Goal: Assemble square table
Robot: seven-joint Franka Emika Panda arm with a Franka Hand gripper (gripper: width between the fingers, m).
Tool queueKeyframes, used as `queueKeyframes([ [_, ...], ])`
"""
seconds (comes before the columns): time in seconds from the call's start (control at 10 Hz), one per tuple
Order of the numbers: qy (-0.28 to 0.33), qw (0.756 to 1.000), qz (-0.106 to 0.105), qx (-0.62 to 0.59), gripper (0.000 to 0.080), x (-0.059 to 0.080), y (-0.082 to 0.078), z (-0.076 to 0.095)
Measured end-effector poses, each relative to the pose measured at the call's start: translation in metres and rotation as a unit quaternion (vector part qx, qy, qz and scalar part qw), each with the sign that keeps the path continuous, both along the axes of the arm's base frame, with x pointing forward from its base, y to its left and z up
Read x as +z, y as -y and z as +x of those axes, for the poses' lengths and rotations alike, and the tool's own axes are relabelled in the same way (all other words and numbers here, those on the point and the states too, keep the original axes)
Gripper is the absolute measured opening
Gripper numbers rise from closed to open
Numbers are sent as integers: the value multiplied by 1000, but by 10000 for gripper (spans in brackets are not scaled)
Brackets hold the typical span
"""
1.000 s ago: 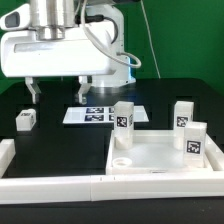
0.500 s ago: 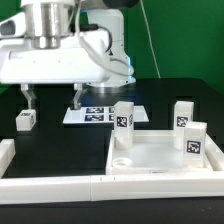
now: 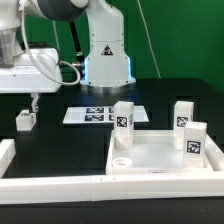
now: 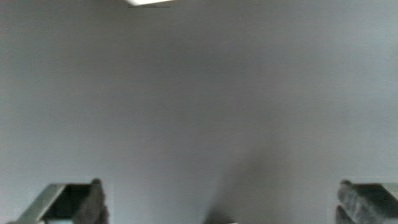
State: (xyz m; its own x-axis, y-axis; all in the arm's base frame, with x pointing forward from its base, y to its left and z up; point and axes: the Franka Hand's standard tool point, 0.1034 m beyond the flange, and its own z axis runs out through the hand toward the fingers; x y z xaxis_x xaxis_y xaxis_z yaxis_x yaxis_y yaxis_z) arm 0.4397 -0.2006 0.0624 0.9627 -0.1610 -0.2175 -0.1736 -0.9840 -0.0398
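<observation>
The square table's white slab (image 3: 165, 158) lies with its raised rim up at the exterior view's right. Three white tagged leg blocks (image 3: 123, 117) (image 3: 184, 113) (image 3: 195, 138) stand on or beside it. A fourth, smaller leg block (image 3: 25, 120) sits alone on the black table at the exterior view's left. My gripper (image 3: 10, 101) hangs above and just left of that block, partly cut off by the picture's edge, with one finger (image 3: 33, 103) showing. In the wrist view my gripper (image 4: 221, 206) is open over blurred grey surface, with nothing between its fingers.
The marker board (image 3: 95, 114) lies flat behind the slab. Long white border rails (image 3: 50, 186) run along the front, with another piece (image 3: 6, 152) at the left edge. The robot's base (image 3: 104, 55) stands at the back. A white scrap (image 4: 151, 3) shows in the wrist view.
The gripper has swung toward the exterior view's left, from above the marker board to above the lone leg block, uncovering the robot's base. Its jaws stayed open.
</observation>
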Motion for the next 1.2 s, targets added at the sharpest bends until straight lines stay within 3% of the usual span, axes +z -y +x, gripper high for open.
queueKeyframes([
  [0.3, -87, 996, 30, 18, 649, -6, -3, 0],
  [0.5, -148, 984, 49, 86, 649, -16, 14, -21],
  [0.6, -164, 978, 42, 119, 649, -20, 26, -27],
  [1.0, -284, 948, 58, 131, 649, -25, 21, -36],
  [1.2, -311, 940, 62, 125, 649, -33, 23, -42],
])
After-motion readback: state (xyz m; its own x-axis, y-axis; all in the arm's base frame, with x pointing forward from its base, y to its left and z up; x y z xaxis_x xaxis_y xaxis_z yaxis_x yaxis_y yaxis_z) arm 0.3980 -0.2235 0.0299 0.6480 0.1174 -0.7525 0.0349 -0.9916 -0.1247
